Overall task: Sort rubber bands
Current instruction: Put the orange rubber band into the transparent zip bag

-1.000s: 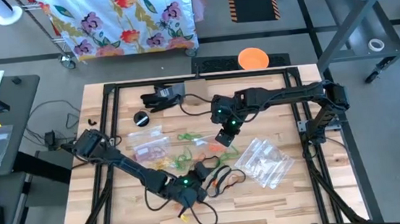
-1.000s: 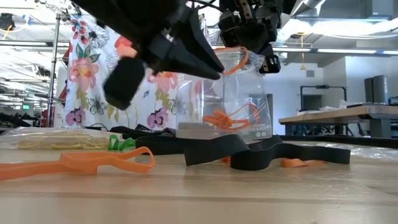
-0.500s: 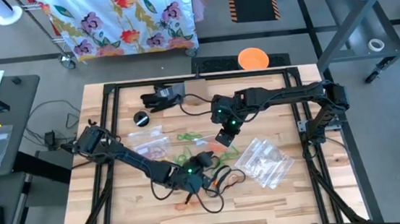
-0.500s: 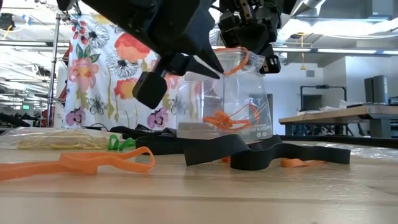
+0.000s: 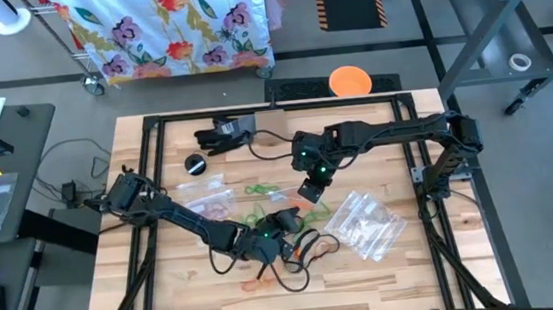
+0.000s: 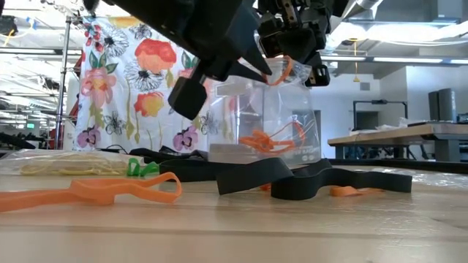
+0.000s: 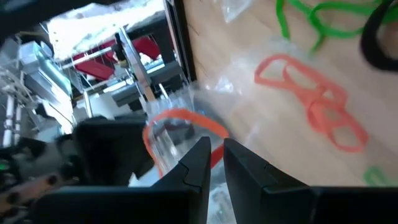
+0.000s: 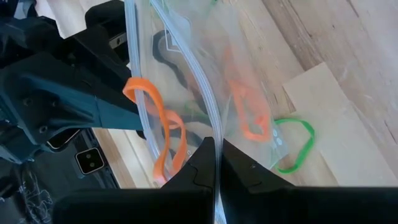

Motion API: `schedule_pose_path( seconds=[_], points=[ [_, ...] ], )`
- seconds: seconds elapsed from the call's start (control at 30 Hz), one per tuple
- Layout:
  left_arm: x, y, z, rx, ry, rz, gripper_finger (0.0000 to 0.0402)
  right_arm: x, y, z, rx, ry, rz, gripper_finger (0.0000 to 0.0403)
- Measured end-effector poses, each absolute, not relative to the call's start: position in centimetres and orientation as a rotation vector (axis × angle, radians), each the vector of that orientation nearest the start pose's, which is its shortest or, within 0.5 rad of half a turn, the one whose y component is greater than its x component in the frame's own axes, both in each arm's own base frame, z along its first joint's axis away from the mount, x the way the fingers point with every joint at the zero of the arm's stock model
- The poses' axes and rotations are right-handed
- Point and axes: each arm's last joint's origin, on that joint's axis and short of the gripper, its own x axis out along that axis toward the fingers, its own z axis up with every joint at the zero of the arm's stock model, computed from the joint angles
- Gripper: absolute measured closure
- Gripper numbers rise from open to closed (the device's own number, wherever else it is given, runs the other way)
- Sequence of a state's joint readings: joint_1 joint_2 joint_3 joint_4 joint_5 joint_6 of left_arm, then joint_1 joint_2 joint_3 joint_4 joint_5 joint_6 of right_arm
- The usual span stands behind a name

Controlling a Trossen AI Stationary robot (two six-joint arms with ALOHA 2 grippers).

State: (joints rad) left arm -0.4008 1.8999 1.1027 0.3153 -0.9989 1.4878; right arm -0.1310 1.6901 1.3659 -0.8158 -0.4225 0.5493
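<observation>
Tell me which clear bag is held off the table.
The clear plastic zip bag with orange rubber bands inside, pinched by the right tool. The other clear bags lie flat on the wood.

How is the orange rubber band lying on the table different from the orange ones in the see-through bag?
The orange band on the table lies flat and stretched long on the wood, out in the open. The orange bands in the bag sit bunched together behind clear plastic. The table band has nothing gripping it; the clear bag with its bands hangs from the right gripper, whose fingers pinch its edge. They share the same orange colour and thin loop shape.
</observation>
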Motion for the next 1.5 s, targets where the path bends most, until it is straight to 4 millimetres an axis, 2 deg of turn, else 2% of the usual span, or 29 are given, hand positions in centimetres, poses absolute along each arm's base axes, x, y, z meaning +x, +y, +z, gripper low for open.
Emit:
schedule_pose_path(
  seconds=[0.13, 0.4, 0.63, 0.8, 0.9, 1.23, 1.5],
  points=[
    [37.5, -12.1, 18.1, 1.73, 0.793, 0.22, 0.0364, 34.1, -3.3, 25.9, 0.8, 1.159, -0.05, 0.0397],
    [37.7, -11.4, 18.1, 1.743, 0.815, 0.225, 0.0364, 34.1, -3.3, 25.9, 0.8, 1.159, -0.05, 0.0397],
    [38.0, -11.6, 18.9, 1.689, 0.749, 0.289, 0.0364, 34.1, -3.3, 25.9, 0.801, 1.159, -0.051, 0.0397],
    [38.2, -11.7, 19.3, 1.625, 0.725, 0.319, 0.0396, 34.1, -3.3, 25.9, 0.801, 1.159, -0.051, 0.0397],
    [38.4, -11.8, 19.7, 1.587, 0.713, 0.345, 0.04, 34.1, -3.3, 25.9, 0.801, 1.159, -0.051, 0.0397],
    [39.1, -12.3, 21.6, 1.547, 0.682, 0.404, 0.0401, 34.0, -3.2, 25.8, 0.802, 1.174, -0.054, 0.0397],
    [39.2, -12.2, 21.8, 1.532, 0.694, 0.428, 0.0401, 33.9, -2.5, 25.8, 0.8, 1.192, -0.044, 0.0397]
  ],
)
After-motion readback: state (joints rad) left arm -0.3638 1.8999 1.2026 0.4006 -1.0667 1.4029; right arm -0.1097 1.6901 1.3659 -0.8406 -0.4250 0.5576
